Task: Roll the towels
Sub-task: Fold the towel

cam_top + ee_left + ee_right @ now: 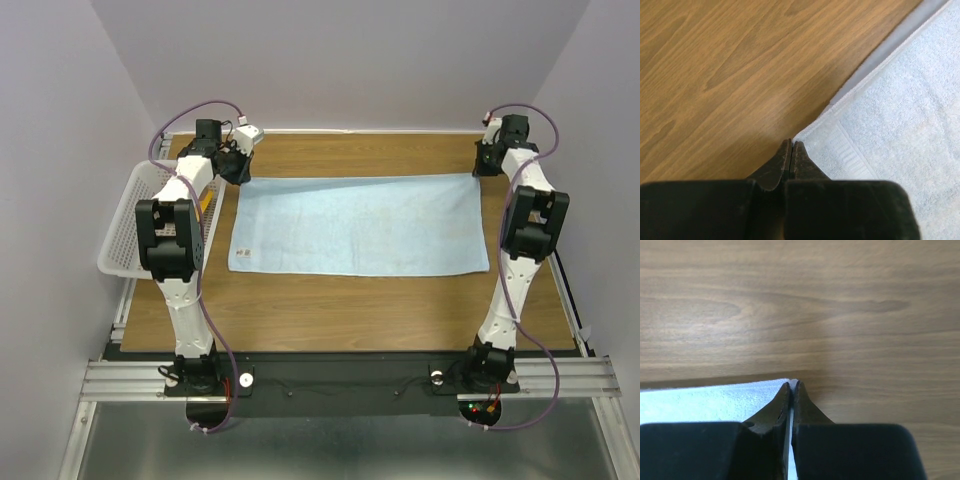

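One light blue towel: terry cloth, spread flat on the wood-grain table.
Left gripper: fingers pressed together at its 10 o'clock corner (a pinch cannot be confirmed).
Right gripper: clamped on the 2 o'clock corner.
Basket: white, perforated, at 9 o'clock; something yellow is seen inside.

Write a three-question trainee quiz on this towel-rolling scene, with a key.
1. True or false: the light blue rectangular cloth towel is already rolled up.
2. Multiple choice: the right gripper is shut on which corner of that towel? A) far right B) near left C) near right
3. Fill in: the white perforated plastic basket sits at the ___ edge of the wooden table.

Key: 1 false, it lies flat and spread out; 2 A; 3 left.
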Controlling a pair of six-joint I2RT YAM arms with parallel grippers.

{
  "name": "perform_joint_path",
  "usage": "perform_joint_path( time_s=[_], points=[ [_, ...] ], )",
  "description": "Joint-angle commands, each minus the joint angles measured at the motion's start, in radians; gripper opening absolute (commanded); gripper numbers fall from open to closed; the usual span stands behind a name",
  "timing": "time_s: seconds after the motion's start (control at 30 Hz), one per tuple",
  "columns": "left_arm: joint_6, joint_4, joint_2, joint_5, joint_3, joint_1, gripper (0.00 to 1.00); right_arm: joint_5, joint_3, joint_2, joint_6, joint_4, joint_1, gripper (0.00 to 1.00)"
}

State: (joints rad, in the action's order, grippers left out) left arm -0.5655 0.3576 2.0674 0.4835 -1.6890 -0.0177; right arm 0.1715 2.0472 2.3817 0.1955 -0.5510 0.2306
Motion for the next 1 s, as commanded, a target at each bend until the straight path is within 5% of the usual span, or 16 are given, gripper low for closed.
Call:
perform_joint_path(
  time_s=[0.0, 0.47, 0.97],
  points=[
    [0.019, -0.029, -0.047, 0.015, -0.052, 0.002, 0.00, 0.016, 0.053, -0.113, 0.045, 0.002, 0.021, 0.01],
    [-0.114, 0.007, -0.214, 0.036, 0.098, 0.010, 0.00, 0.146, -0.309, -0.459, 0.157, 0.003, 0.050, 0.00],
    [-0.494, 0.265, -0.389, 0.084, 0.314, 0.094, 0.00, 0.212, -0.674, -0.702, 0.355, -0.015, 0.096, 0.01]
  ],
)
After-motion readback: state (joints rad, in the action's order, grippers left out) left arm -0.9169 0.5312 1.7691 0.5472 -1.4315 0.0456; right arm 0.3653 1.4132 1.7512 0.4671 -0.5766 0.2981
